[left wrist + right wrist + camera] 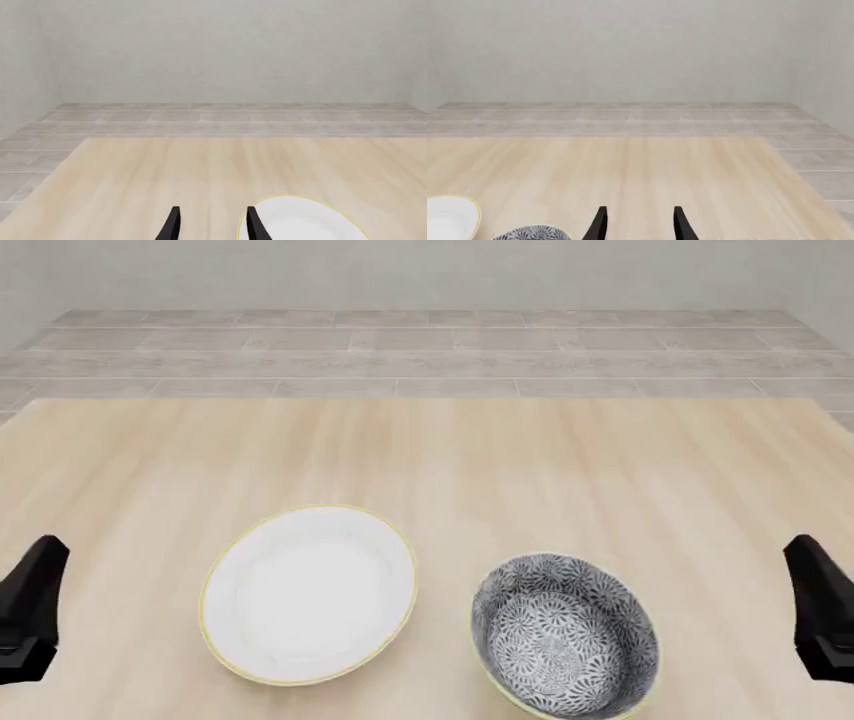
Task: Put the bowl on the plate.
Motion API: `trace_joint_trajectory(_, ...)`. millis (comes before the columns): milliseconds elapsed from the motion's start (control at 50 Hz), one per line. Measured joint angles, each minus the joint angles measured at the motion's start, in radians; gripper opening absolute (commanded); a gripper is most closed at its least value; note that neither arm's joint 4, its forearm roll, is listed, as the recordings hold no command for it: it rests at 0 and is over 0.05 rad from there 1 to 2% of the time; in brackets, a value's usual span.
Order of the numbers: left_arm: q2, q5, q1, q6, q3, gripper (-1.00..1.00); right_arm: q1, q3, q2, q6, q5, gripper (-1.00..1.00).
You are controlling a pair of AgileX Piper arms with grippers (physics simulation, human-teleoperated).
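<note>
Patterned bowl (566,649) sits upright beside white plate (308,594), apart.

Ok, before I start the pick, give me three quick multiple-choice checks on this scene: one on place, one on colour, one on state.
1. In the front view, where is the bowl relative to the plate?
A. On it
B. To its right
C. Behind it

2. What colour is the plate's rim?
A. Yellow
B. Blue
C. Red

3. What is the left gripper holding?
A. The bowl
B. The plate
C. Nothing

Answers:
1 B: the bowl sits on the table, apart from the plate.
2 A: a thin yellow line edges it.
3 C: its fingers stand apart with bare table between.
</note>
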Motion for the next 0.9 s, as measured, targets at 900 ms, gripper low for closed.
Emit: trace_joint_trajectory(900, 0.003, -0.003, 0.003, 0.006, -0.003, 1.0, 0.055, -0.031, 0.094, 0.01, -0.043, 1.0)
